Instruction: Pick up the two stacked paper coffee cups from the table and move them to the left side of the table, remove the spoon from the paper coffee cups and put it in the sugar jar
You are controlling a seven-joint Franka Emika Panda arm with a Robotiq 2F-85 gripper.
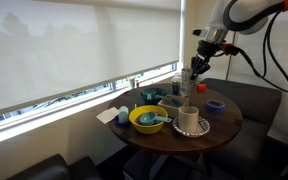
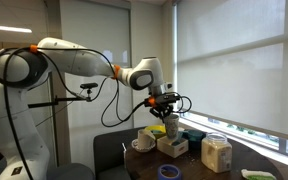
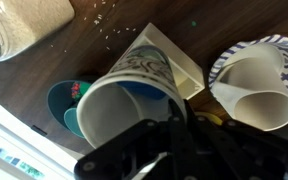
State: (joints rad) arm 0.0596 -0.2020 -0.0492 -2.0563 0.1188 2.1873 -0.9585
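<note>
The two stacked paper coffee cups (image 3: 124, 95) are cream with a faint print and hang tilted in my gripper (image 3: 174, 122), which is shut on their rim. In both exterior views the gripper (image 1: 198, 60) (image 2: 167, 110) holds the cups (image 1: 194, 70) (image 2: 173, 127) a little above the round dark-brown table (image 1: 224, 125). I cannot make out the spoon clearly; the open cup mouth has something blue in it in the wrist view. The sugar jar (image 3: 24, 25) (image 2: 217, 152) stands on the table beside the cups.
Below the cups are a white box (image 3: 179, 62) and a small teal cup (image 3: 64, 108). A cream mug on a striped saucer (image 3: 256, 85) (image 1: 189, 120) stands close by. A yellow bowl (image 1: 149, 118), a blue ring (image 1: 216, 103) and napkins (image 1: 112, 115) also sit on the table.
</note>
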